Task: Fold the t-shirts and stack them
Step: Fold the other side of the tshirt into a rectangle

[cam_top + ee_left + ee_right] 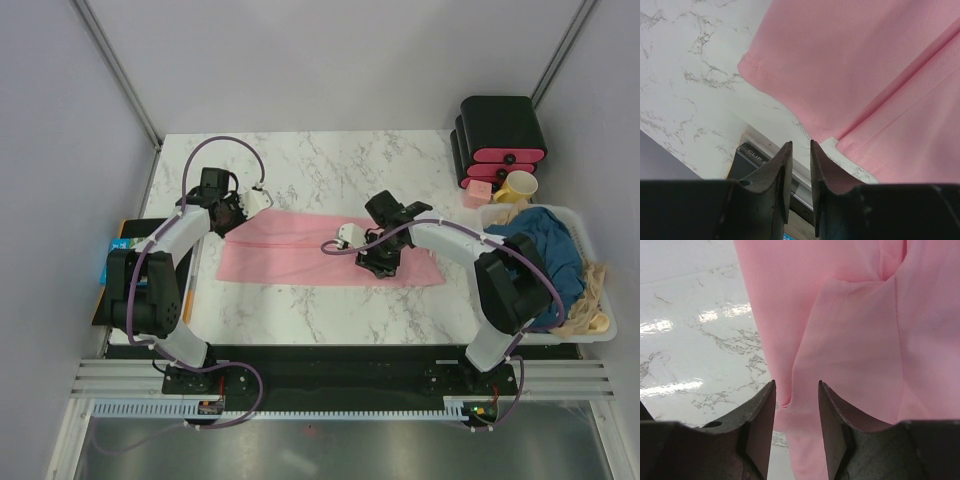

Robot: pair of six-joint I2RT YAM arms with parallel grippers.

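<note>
Pale grey walls close in a white, marble-patterned desk (300, 165) seen from above. Two black and white robot arms rise from its near edge, the left arm (175, 235) reaching over the left side and the right arm (450, 238) bending in from the right.

A light pink t-shirt (300, 250) lies flat across the middle of the desk, folded into a long band that runs from left to right. A white bin (600, 320) sits at the desk's right edge, and a dark teal-blue t-shirt (550, 245) is bunched up inside it, well apart from the pink one. Behind the bin stand stacked black boxes (500, 125) with pink fronts, and a yellow mug (518, 186) is just in front of them.

The left gripper (800, 143) hangs by the pink shirt's left end, near the desk's left edge. Its fingers stand only a narrow slit apart and hold nothing; its wrist camera shows the shirt's hemmed corner lying beyond them.

The right gripper (796, 384) hovers over the right part of the pink shirt. Its fingers are moderately apart, and a folded edge of the cloth shows in the gap, not pinched as far as can be seen.
</note>
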